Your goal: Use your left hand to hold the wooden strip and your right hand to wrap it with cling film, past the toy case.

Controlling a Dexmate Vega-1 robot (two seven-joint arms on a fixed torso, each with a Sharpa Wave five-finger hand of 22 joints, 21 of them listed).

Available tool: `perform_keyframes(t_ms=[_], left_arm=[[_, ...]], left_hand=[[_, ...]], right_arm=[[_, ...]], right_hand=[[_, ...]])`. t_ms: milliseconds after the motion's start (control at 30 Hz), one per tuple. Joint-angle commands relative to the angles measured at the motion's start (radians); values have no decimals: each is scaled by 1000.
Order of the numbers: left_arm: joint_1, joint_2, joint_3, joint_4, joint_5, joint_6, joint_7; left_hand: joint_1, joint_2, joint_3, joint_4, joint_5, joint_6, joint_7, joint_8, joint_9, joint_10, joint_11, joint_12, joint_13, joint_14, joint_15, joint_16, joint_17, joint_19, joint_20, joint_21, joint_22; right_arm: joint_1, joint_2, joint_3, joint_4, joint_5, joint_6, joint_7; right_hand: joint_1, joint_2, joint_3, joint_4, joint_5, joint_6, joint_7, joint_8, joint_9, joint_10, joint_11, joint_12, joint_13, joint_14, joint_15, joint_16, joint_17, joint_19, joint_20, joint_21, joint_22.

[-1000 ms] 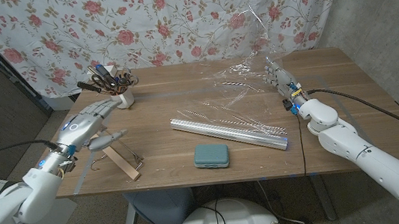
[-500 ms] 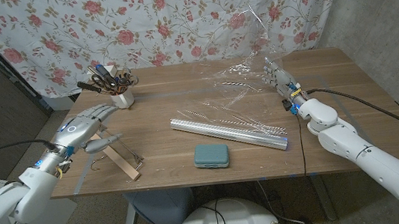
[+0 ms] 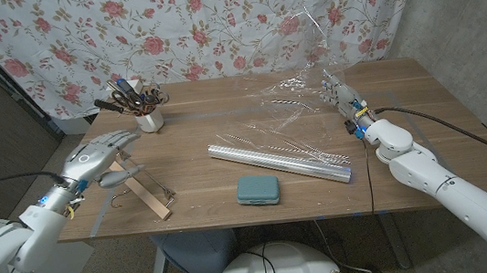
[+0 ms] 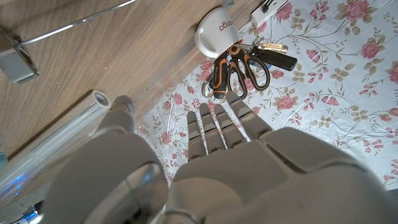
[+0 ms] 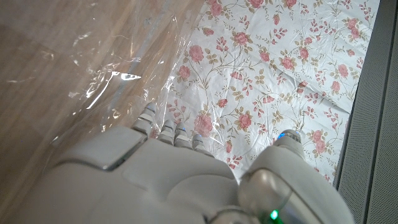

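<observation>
My left hand (image 3: 99, 156) is hovering over the near-left part of the desk (image 3: 396, 183), fingers spread and reaching forward, gripping nothing. The wooden strip (image 3: 147, 197) is leaning just below and ahead of the fingertips, its upper end near them, its foot by a small metal clip. I cannot tell whether the thumb is brushing it.

My right hand (image 3: 339, 91) is raised at the far right, fingers pointing up, with a sheet of cling film (image 3: 298, 89) draped around it and rising toward the floral curtain (image 3: 212, 21). It is open, not pinching the film. The film is trailing down to the roll (image 3: 280, 162), lying diagonally mid-desk. The teal toy case (image 3: 258, 190) is sitting near the front edge, just beside the roll.

Judgement: the strip is not yet secured. I should be closing the left hand on its upper end, firmly and clear of the span to be wrapped, before bringing the film over. The film looks clingy and slack; keeping it taut and carrying it over the case should stop it folding onto itself. Mug of scissors (image 3: 140, 102) far left, well apart.
</observation>
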State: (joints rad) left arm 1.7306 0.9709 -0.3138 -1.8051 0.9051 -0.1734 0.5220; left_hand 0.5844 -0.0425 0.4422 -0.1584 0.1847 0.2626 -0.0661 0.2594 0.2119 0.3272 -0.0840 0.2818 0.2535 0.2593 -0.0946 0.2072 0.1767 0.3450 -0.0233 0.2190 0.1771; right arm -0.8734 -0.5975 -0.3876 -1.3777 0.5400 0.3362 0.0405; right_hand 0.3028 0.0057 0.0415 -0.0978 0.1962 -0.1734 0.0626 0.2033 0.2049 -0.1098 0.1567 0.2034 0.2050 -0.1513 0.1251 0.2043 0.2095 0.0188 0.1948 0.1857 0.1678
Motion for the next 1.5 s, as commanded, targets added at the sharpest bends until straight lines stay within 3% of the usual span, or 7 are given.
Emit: perform_keyframes(t_ms=[33,667,900,1033,1133,1500], left_arm=[[4,32,13,19,-8,31,2],[-32,90,78,76,-46,73,19],[-26,128,93,78,-38,91,21],[-20,144,89,84,-49,87,15],[-13,158,85,90,-44,85,12],[23,183,39,86,-17,85,-31]], left_hand=[[10,-10,-2,-2,8,-2,-2,4,4,5,1,6,4,13,2,2,3,4,4,3,3],[26,-4,-3,-2,11,-19,1,-3,6,-14,8,-6,9,-8,4,-11,4,-4,-1,-5,3],[24,-4,-5,2,12,-34,-11,-9,7,-23,2,-12,11,-4,8,-10,7,-8,15,-8,4],[27,-3,-3,2,14,-47,-14,-12,9,-31,6,-16,13,-4,7,-10,8,-18,18,-12,5],[57,9,10,-7,18,-6,-18,13,17,-33,5,-18,17,-3,10,-10,10,-14,18,-11,5],[71,-1,10,-9,17,-50,-21,8,26,-45,4,-23,22,-12,13,-15,12,-16,18,-13,4]], right_arm=[[2,-4,-4,-5,0,-15,1],[-7,-23,10,-30,5,-27,-5],[-11,-23,12,-27,8,-30,-10],[-11,-23,11,-26,8,-35,-12],[-9,-22,9,-21,4,-31,-10],[-3,-19,6,-18,1,-36,-15]], right_hand=[[1,5,-1,-8,2,-18,3,1,0,1,0,5,0,-8,-1,4,2,2,1,3,3],[0,4,-2,-8,1,-19,3,1,0,1,0,5,0,-7,-1,4,2,2,1,3,3],[0,6,-2,-8,2,-19,3,1,0,1,0,5,0,-8,-1,4,1,2,1,3,3],[0,6,-2,-8,2,-20,2,1,0,1,0,5,0,-7,-1,4,1,2,1,3,3],[0,6,-2,-8,2,-19,3,1,0,1,-1,5,0,-7,-1,4,1,2,1,3,3],[0,6,-2,-9,2,-19,3,1,0,1,0,5,0,-7,-3,4,1,2,0,3,3]])
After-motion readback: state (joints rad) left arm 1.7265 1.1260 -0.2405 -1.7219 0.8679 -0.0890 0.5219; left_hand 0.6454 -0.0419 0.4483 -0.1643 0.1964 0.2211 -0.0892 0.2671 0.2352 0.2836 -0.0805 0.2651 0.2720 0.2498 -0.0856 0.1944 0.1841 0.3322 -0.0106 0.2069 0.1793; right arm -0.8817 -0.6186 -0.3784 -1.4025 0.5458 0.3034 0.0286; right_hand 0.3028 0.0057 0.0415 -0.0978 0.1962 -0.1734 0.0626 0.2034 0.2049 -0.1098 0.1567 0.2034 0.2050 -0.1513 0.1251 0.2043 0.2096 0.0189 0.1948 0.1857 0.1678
